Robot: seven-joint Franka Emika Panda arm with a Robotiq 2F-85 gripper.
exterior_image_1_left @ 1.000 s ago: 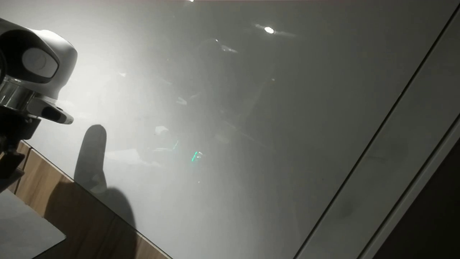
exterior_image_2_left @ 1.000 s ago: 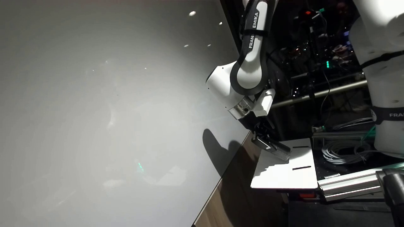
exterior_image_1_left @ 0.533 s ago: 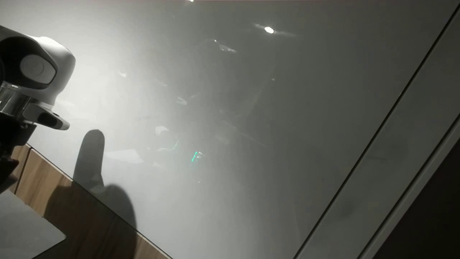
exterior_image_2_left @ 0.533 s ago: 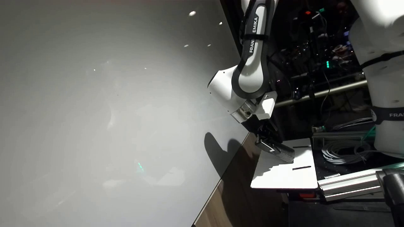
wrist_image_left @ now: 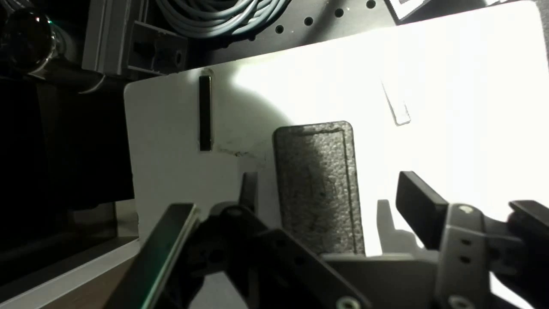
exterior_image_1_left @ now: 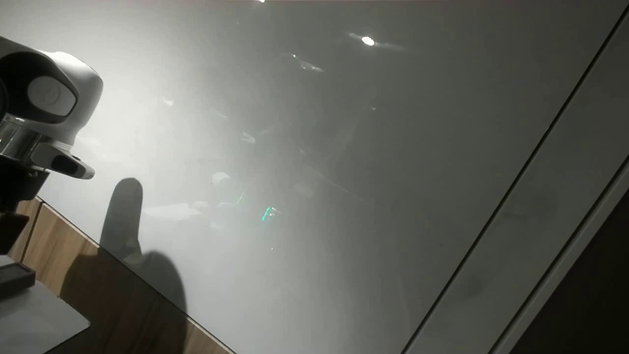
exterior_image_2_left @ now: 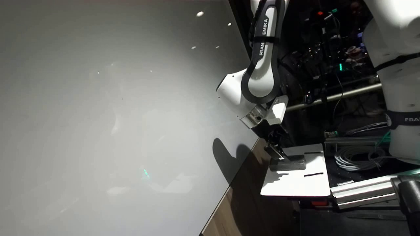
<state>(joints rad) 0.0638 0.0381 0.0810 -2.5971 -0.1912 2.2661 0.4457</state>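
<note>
White surface [wrist_image_left: 167,171] is spreading below the fingers [wrist_image_left: 420,210]; dark block [wrist_image_left: 317,189] is lying on it, under the gap between them. Fingers are standing apart, gripping nothing. Set-down is looking done; backing the fingers off is seemingly remaining.
</note>
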